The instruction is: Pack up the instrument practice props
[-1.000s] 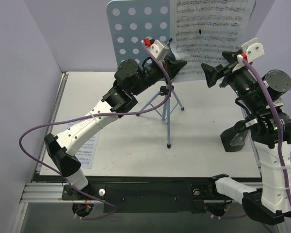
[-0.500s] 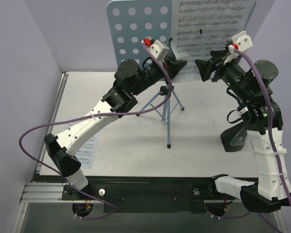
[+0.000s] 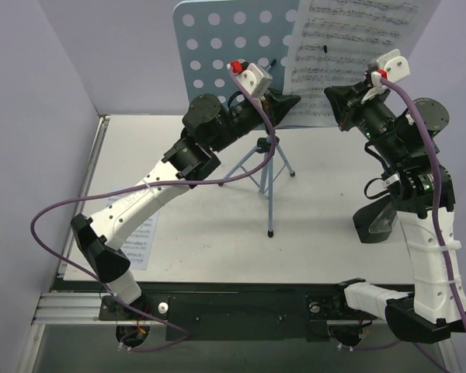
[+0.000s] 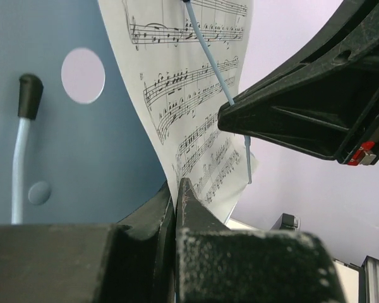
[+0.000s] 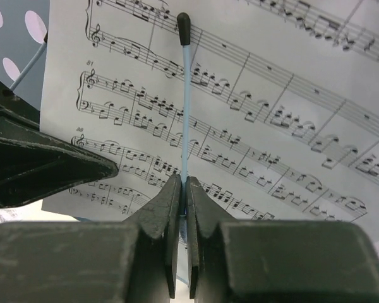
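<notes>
1. Packing is barely under way, by my reading: the light-blue hole-punched metal music stand [image 3: 217, 47] stands upright on its thin tripod legs at the far middle of the pale grey surface [image 3: 217, 256], with nothing folded.
2. White sheet-music page [image 3: 357, 31] leans tilted against the stand's right half and is not yet off it.
3. Left pincer [image 4: 176, 192] is closed tight. The page's lower corner runs into the seam between its fingers, so it appears to pinch that corner.
4. Right pincer [image 5: 182, 189] is closed on the thin light-blue wire page-holder [image 5: 185, 95] with a black tip, which lies across the front of the page. Whether any paper is caught too, I cannot tell.
5. Second printed page [image 3: 140, 241] lies flat near the left edge, partly under the left arm.
6. Small dark pyramid-shaped metronome [image 3: 375, 221] sits at the right, half hidden behind the right arm, with nothing touching it.
7. Remaining work, as I judge it: free the page, gather both pages, collapse the stand and stow the metronome. No case or box shows.
</notes>
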`<act>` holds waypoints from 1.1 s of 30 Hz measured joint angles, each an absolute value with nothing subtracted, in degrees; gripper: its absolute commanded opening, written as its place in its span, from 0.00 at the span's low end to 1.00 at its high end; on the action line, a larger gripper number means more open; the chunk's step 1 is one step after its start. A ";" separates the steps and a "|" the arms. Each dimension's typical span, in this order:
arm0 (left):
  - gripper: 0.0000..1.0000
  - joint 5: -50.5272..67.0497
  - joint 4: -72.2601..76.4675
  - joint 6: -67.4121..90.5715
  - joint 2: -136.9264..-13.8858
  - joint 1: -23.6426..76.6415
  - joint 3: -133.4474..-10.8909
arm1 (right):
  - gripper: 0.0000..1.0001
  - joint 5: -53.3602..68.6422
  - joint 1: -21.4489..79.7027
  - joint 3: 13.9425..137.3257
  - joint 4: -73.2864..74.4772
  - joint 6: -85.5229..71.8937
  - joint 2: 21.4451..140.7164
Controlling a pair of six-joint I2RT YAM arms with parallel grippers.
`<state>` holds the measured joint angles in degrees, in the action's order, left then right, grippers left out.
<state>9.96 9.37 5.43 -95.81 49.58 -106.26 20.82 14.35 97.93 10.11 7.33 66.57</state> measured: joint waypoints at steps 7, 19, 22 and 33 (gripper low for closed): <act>0.00 10.79 9.67 5.39 -99.83 49.74 -112.44 | 0.00 18.79 14.33 97.91 10.57 7.75 65.28; 0.00 11.20 8.54 5.28 -102.13 48.34 -121.05 | 0.29 20.18 14.26 96.75 9.74 8.03 64.51; 0.00 11.31 8.03 5.74 -102.13 45.91 -124.99 | 0.55 21.02 14.22 96.73 8.97 7.55 64.25; 0.00 13.85 5.72 6.74 -99.74 36.95 -136.25 | 0.65 23.68 14.20 96.90 8.73 8.43 64.01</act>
